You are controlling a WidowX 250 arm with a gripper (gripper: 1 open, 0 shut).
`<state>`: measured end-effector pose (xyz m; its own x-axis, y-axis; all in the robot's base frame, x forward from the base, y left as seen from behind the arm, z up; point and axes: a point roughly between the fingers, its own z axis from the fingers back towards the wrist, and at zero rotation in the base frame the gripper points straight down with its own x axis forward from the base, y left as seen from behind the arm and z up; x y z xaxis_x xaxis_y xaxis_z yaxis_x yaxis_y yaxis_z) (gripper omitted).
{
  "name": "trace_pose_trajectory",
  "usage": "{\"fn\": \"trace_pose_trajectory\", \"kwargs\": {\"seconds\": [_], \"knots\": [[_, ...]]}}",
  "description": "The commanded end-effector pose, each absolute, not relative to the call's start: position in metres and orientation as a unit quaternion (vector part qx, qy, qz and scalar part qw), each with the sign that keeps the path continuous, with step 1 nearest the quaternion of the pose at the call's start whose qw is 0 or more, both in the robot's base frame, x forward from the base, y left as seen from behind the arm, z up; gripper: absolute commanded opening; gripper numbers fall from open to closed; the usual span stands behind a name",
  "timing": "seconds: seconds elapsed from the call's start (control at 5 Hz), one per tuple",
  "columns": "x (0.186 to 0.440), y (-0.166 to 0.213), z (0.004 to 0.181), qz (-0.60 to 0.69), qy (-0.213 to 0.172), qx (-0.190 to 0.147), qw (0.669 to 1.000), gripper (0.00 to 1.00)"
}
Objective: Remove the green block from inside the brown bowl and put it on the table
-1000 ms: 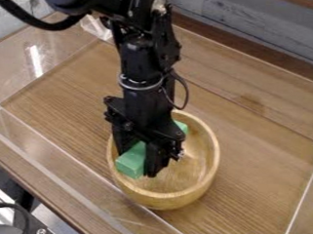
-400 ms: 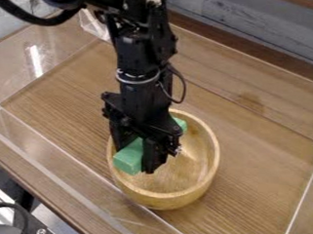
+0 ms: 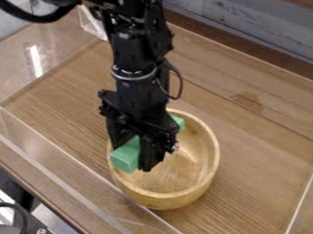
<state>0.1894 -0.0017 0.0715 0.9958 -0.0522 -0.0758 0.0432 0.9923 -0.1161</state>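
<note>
Arm and gripper [image 3: 139,159] seen shifted slightly left versus a second ago; green block [image 3: 128,155] carried along, its near end now closer to bowl's left rim. Gripper pointed straight down, fingers pinched on green block. Block held inside brown bowl [image 3: 196,179]. Bowl set on table [image 3: 251,104], near front clear plastic wall [image 3: 41,153].

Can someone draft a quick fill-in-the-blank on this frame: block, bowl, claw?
1. The green block sits inside the brown ____.
2. The claw points straight ____ into the bowl.
3. The claw is ____ on the block.
4. The bowl rests on the wooden ____, near its front edge.

Missing words: bowl; down; shut; table
</note>
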Motion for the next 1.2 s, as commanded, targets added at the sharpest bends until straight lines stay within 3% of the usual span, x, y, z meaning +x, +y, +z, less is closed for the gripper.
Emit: {"fn": "trace_pose_trajectory", "kwargs": {"seconds": [0.0,1.0], "knots": [[0.198,0.004,0.089,-0.025,0.007,-0.055,0.998,0.0],[0.197,0.018,0.102,-0.018,-0.004,-0.061,0.998,0.0]]}}
